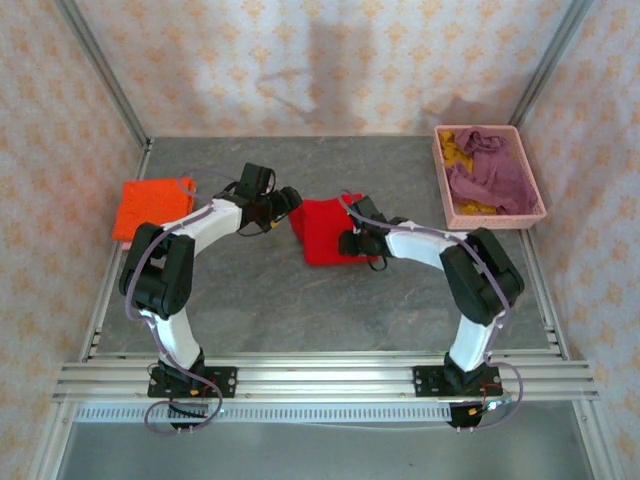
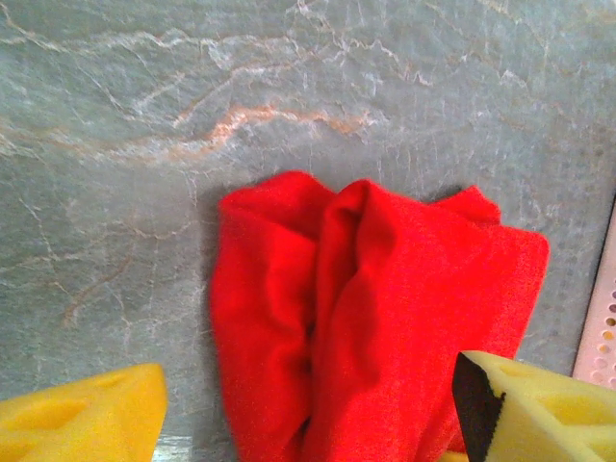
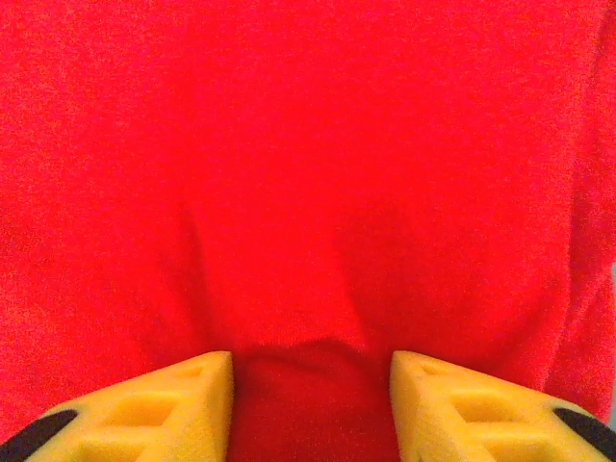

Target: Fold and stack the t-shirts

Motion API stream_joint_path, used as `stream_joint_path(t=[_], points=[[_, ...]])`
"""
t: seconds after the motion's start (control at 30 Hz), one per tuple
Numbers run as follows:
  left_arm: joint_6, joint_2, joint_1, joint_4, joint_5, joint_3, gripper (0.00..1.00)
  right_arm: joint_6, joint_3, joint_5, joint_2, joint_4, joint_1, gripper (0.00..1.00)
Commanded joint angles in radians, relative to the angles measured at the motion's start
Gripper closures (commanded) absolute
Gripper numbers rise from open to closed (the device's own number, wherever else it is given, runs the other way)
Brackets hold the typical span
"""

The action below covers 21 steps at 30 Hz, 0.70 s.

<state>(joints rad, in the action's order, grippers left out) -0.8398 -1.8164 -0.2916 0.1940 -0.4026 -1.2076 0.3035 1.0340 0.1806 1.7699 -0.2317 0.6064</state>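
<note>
Red t-shirt point(image 1: 322, 232): lies loosely folded near the middle of the grey marbled table point(image 1: 260, 300), between the two grippers.
Red t-shirt to left gripper point(image 1: 285, 203): in the top view the gripper sits at the shirt's upper left corner. In the left wrist view the rumpled cloth point(image 2: 366, 308) lies ahead of the gripper point(image 2: 308, 423) and runs down between its fingers.
Left gripper: jaws spread wide. The left finger point(image 2: 77, 419) is clear of the cloth over bare table. The right finger point(image 2: 539, 409) overlaps the shirt's edge. Nothing is clamped.
Red t-shirt to right gripper point(image 1: 352, 240): the gripper is over the shirt's right side. In the right wrist view the red cloth point(image 3: 308, 173) lies right under and ahead of the gripper point(image 3: 313, 404).
Right gripper: jaws about half apart, with a darker fold of red cloth in the gap between the yellow fingers point(image 3: 144, 409). I cannot tell whether they pinch it.
Orange t-shirt point(image 1: 150, 208): folded flat at the table's left edge, well apart from the red one.
Pink basket point(image 1: 538, 190): in the far right corner, with a mauve-purple t-shirt point(image 1: 490, 170) heaped over a mustard yellow t-shirt point(image 1: 458, 150).
</note>
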Motion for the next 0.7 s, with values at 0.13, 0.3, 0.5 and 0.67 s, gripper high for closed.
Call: stream_joint_path(t=[0.13, 0.3, 0.5, 0.67], points=[[0.034, -0.063, -0.052, 0.026, 0.031, -0.06, 0.24, 0.241, -0.1, -0.092, -0.207, 0.019, 0.088, 0.37], [0.042, -0.109, -0.09, 0.047, 0.045, -0.085, 0.3, 0.255, -0.118, -0.057, -0.278, 0.069, -0.008, 0.24], [0.06, -0.19, -0.101, 0.086, 0.08, -0.135, 0.3, 0.241, -0.072, 0.007, -0.213, 0.083, -0.126, 0.23], [0.085, -0.184, -0.101, 0.135, 0.153, -0.146, 0.22, 0.224, -0.027, 0.059, -0.127, 0.096, -0.171, 0.22]])
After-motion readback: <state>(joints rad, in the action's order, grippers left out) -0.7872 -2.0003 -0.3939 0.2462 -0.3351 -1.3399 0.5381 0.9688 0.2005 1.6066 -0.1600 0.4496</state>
